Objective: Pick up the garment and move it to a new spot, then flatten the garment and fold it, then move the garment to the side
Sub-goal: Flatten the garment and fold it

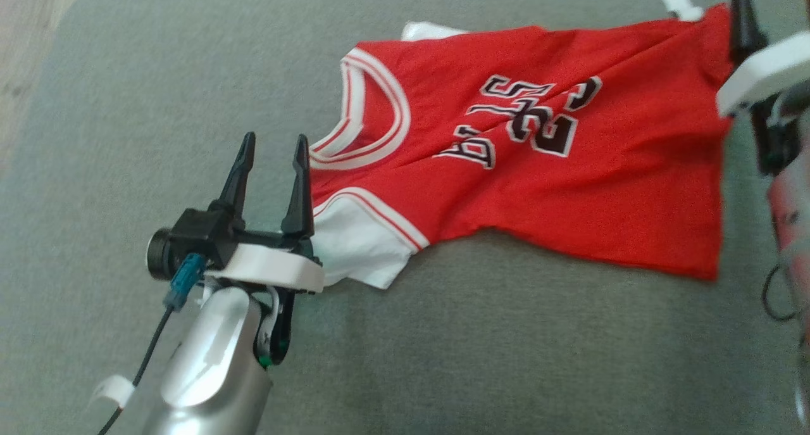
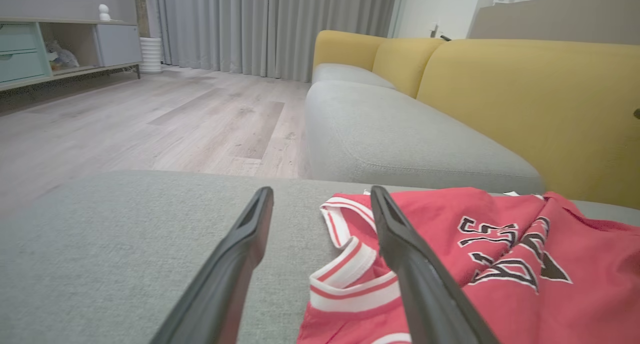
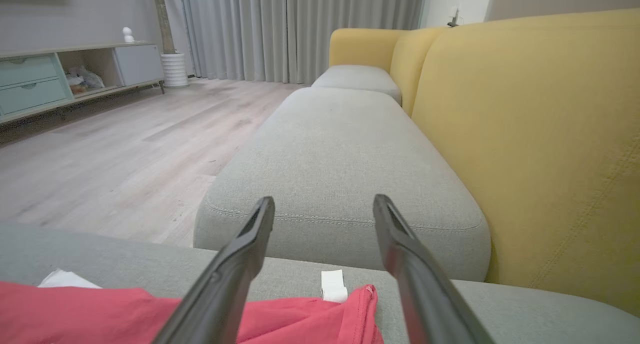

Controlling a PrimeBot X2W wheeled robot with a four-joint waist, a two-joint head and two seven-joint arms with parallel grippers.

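Status: red jersey (image 1: 569, 194) (image 2: 440, 219) (image 3: 300, 319) lies spread on the grey seat cushion (image 1: 443, 359), print side up, number and lettering readable. Collar end points to robot's left, hem end to its right. Not fully flat: creases run across the chest, and the near hem edge rides up a little. White panel (image 1: 354, 245) shows at the near armhole, and a small white tag (image 1: 680, 4) (image 3: 332, 286) sits on the cushion just past the far hem corner. Left pincer (image 1: 275, 140) (image 2: 321, 191) is spread wide and holds nothing; bare cushion shows between the fingers in the head view. It sits at the collar and shoulder corner, with its inner finger (image 2: 400, 244) crossing the red-and-white trim. Cannot tell whether that finger touches the fabric. Right pincer (image 3: 324, 204) is also spread wide and grips nothing. It is low over the far hem corner, with the jersey edge and the tag in view between its fingers. Contact with the fabric there cannot be told either. Around it: yellow backrest (image 3: 540, 133) along the right side, a second grey seat (image 3: 340, 148) beyond, wood floor (image 2: 150, 118), grey curtains (image 2: 275, 28), low sideboard (image 2: 50, 48) by the wall.
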